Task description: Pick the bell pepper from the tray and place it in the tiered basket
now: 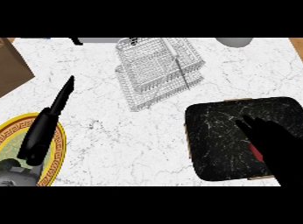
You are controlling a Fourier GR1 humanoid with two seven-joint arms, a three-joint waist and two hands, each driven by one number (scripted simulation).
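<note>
I had my right hand (277, 146) down over the black tray (212, 135) at the right of the bench (135, 144), covering the bell pepper (255, 152), of which only a red sliver showed under the palm; I could not tell whether the fingers were already curled around it. My left hand (54, 109) lay stretched out, fingers straight, above the yellow-rimmed plate (60, 153), holding nothing. To do this step well, I judged I should settle the fingers on both sides of the pepper before lifting, then rise straight up clear of the tray's rim before swinging up and left toward the tiered basket (157, 70), which stood well apart. A brown box (2, 65) sat at the far left. I could read no labels or writing anywhere.
</note>
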